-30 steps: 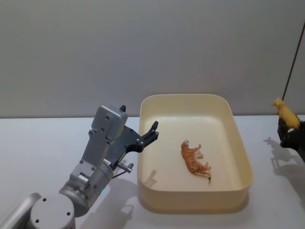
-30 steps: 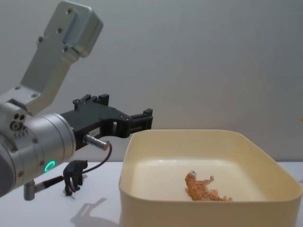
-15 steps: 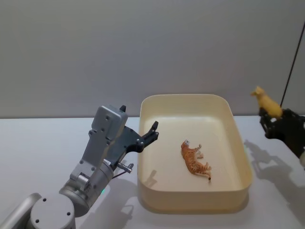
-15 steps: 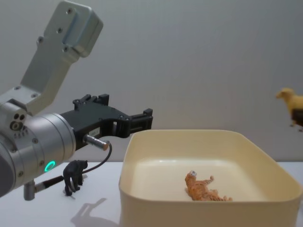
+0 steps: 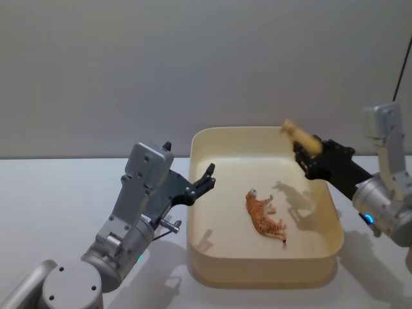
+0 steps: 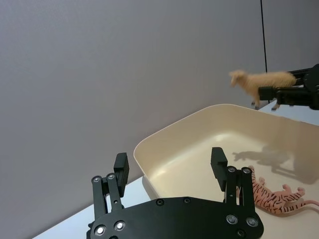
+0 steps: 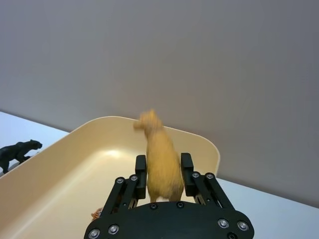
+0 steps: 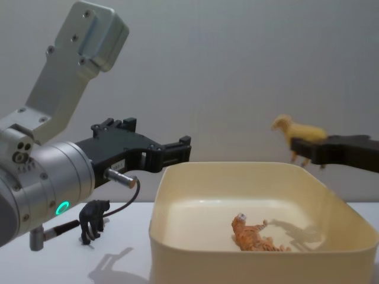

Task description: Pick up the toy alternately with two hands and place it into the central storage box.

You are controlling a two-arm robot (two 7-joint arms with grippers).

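My right gripper (image 5: 308, 158) is shut on a yellow toy animal (image 5: 299, 136) and holds it in the air above the far right part of the cream central storage box (image 5: 257, 280). From the right wrist view the toy (image 7: 159, 159) sits upright between the fingers. An orange striped tiger toy (image 5: 262, 220) lies on its side on the box floor. My left gripper (image 5: 205, 179) hangs open and empty just outside the box's left rim. In the left wrist view its fingers (image 6: 121, 169) stand wide apart.
A small black animal toy (image 8: 93, 219) stands on the white table left of the box, behind my left arm. A grey wall runs behind the table. A dark cable (image 5: 403, 64) hangs at the far right.
My right gripper has carried the yellow toy leftward from the right edge of the view to above the box. The left arm has not moved.
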